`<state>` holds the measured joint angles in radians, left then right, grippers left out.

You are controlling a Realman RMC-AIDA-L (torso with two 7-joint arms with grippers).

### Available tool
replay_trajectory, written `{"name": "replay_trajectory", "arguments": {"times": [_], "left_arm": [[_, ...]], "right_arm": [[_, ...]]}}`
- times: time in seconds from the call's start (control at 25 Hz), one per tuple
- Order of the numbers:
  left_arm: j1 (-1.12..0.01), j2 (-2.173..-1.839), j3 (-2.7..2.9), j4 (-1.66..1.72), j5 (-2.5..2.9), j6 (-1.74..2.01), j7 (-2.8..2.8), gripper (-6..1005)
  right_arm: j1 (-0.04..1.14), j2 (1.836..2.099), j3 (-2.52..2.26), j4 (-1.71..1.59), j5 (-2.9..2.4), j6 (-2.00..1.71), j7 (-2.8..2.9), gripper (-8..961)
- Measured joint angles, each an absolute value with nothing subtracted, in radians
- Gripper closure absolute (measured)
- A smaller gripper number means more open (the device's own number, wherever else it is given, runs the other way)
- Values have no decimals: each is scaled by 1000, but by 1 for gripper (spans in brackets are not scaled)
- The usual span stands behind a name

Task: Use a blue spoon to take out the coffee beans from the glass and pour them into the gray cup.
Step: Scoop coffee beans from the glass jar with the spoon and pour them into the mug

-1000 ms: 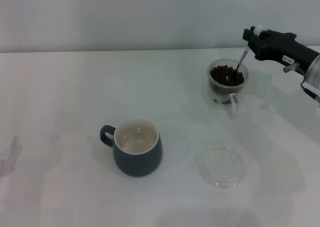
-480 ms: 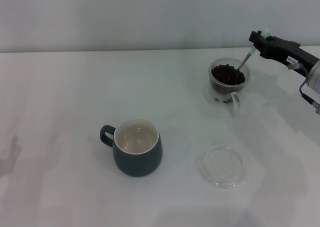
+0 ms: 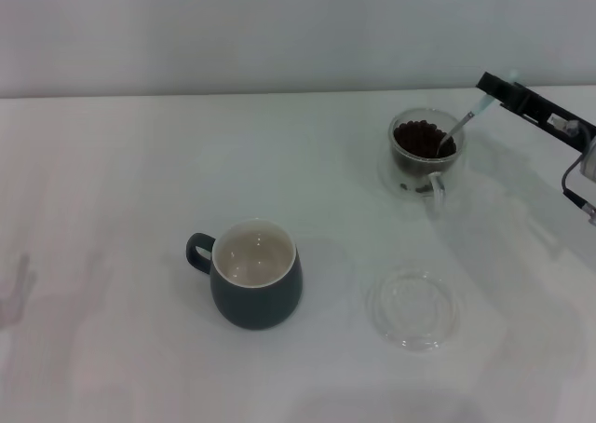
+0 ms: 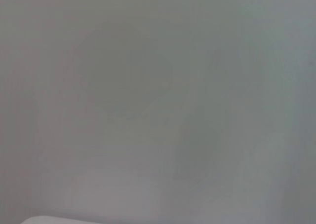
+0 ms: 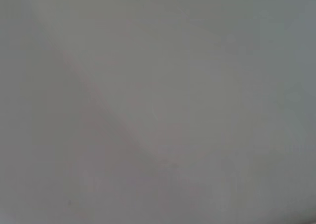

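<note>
The clear glass mug (image 3: pixel 426 155) stands at the far right of the white table, filled with dark coffee beans (image 3: pixel 421 139). My right gripper (image 3: pixel 494 89) is just right of it, shut on the pale blue handle of the blue spoon (image 3: pixel 463 124). The spoon slants down to the left, its metal bowl dipped into the beans at the mug's right rim. The dark blue-gray cup (image 3: pixel 253 274) with a cream inside stands at the middle front, empty, handle to the left. My left gripper is out of view.
A flat shallow clear glass dish (image 3: pixel 413 308) lies on the table in front of the glass mug, to the right of the gray cup. A plain wall runs behind the table's far edge. Both wrist views show only blank grey.
My right gripper has moved to the right and tilted the spoon flatter. The spoon's bowl has stayed in the right part of the beans.
</note>
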<state>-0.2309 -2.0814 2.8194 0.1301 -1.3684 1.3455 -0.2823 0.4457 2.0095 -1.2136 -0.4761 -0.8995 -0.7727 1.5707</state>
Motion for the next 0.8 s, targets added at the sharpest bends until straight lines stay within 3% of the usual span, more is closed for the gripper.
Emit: {"name": "replay_trajectory", "arguments": {"times": [0.8], "left_arm": [[-200, -2083, 2820, 137, -1368, 1368, -284, 107]], "right_arm": [[437, 2013, -1183, -388, -774, -806, 1711, 803]]}}
